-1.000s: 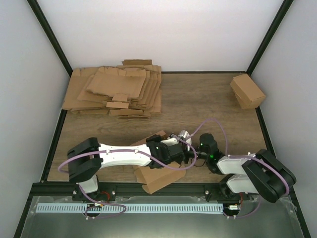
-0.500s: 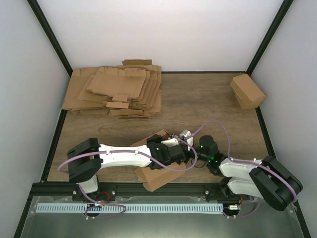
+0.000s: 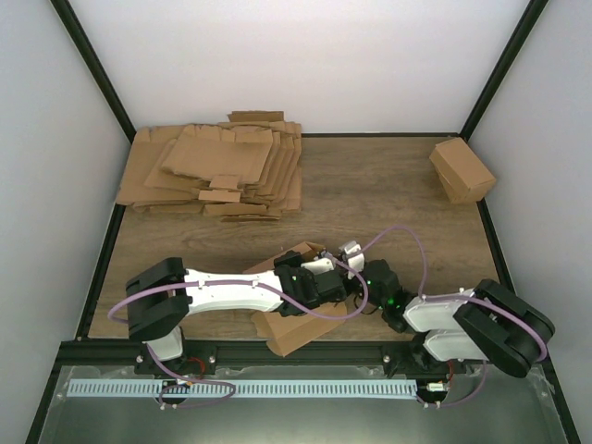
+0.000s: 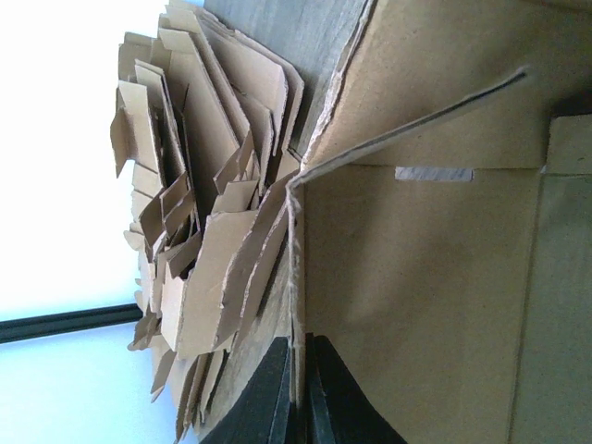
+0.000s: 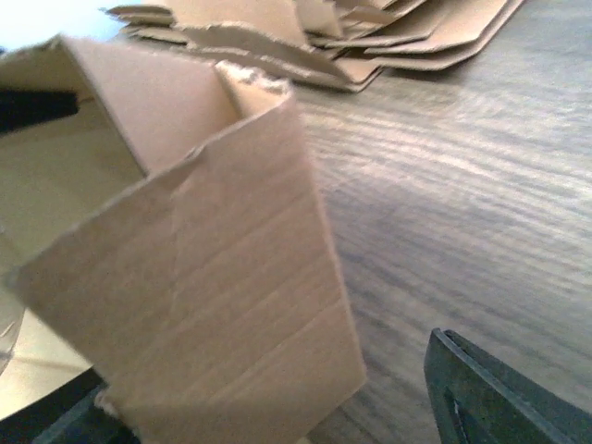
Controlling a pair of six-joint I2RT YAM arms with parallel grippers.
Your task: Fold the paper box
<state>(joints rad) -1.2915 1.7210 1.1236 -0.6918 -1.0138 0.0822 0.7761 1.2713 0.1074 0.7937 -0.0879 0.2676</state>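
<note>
Here the paper box point(image 3: 294, 335) sits on the wooden table point(image 3: 370, 194) near its front edge, between the two arm bases, half-formed and lying at a slant, with the left arm stretched over the top of it. The left gripper point(image 4: 298, 347) is closed on the box: in the left wrist view its two black fingers point(image 4: 276, 398) pinch a thin upright cardboard edge between them, and the brown panels and one raised flap spread out beyond that edge. The right gripper point(image 3: 350, 259) is just beside the box's right end, close to the left gripper. In the right wrist view its jaws stand apart, with one dark finger point(image 5: 481, 398) low on the right over bare wood and a tilted flap of the box filling the left of the frame; I cannot tell whether that gripper touches the cardboard. The pile of flat brown sheets point(image 3: 217, 171) lies at the far left of the table, well apart from the box, and a closed brown cuboid point(image 3: 461, 170) rests in the far right corner.
</note>
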